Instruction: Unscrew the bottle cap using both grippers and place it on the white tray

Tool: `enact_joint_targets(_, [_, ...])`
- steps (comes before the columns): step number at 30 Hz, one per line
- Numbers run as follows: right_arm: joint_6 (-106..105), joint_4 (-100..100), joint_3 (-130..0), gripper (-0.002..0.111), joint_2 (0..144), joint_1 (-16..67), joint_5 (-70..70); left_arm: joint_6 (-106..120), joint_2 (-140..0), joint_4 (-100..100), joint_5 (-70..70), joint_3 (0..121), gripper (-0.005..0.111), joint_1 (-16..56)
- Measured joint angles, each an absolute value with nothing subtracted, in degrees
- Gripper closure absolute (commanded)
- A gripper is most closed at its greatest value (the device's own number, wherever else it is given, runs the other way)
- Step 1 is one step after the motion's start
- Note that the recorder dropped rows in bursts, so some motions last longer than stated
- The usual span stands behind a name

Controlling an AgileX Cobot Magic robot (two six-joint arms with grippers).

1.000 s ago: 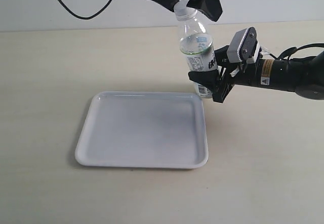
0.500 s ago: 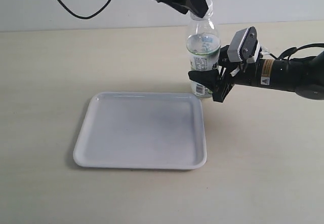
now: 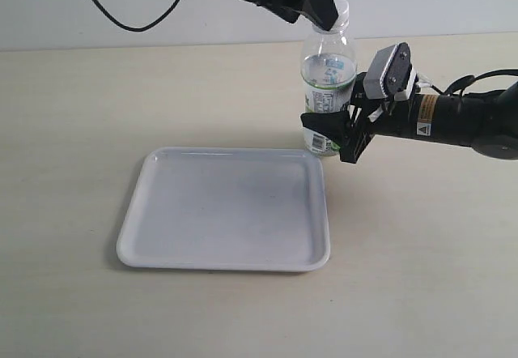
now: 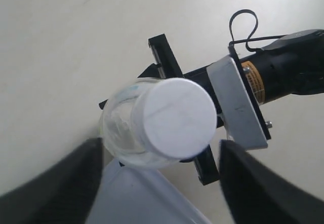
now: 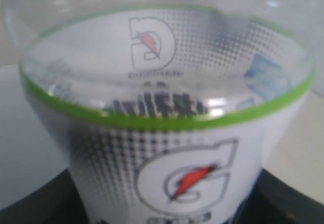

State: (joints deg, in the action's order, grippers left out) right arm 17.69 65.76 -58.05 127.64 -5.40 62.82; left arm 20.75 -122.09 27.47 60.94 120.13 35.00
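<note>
Now, pre-twist: R gripper (image 3: 325, 131) clamps the bottle (image 3: 327, 66) low, upright just beyond the white tray (image 3: 227, 212), cap (image 4: 174, 122) on, L gripper (image 4: 159, 143) spread wide around it w/o touching, so next prob close & turn.

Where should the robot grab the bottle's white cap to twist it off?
By its round side, coming at a slant from above. The bottle stands upright, clamped at its label by the right gripper, so the bottle cap faces up, and the open left gripper has a finger on either side of it.
</note>
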Motion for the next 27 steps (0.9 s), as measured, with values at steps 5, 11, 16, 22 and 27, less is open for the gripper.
enact_joint_targets(5, [17.69, 65.76, -58.05, 0.108, 127.64, -5.40, 63.17, 18.95, -122.09, 27.47, 60.71, 120.13, 0.019, 35.00])
enact_joint_targets(11, [17.69, 65.76, -58.05, 0.108, 127.64, -5.40, 63.17, 16.85, -122.09, 24.16, 60.08, 120.78, 0.027, 35.71])
enact_joint_targets(16, [17.69, 65.97, -58.05, 0.108, 127.64, -5.40, 63.17, 11.34, -122.09, 16.17, 60.10, 125.83, 0.027, 39.03])
enact_joint_targets(22, [17.80, 66.59, -58.05, 0.108, 127.64, -5.40, 63.17, 7.27, -122.09, 2.92, 63.14, 128.42, 0.027, 44.45])
enact_joint_targets(27, [18.23, 67.71, -58.05, 0.108, 127.64, -5.40, 63.17, 6.18, -123.78, -0.32, 63.28, 128.56, 0.033, 45.66])
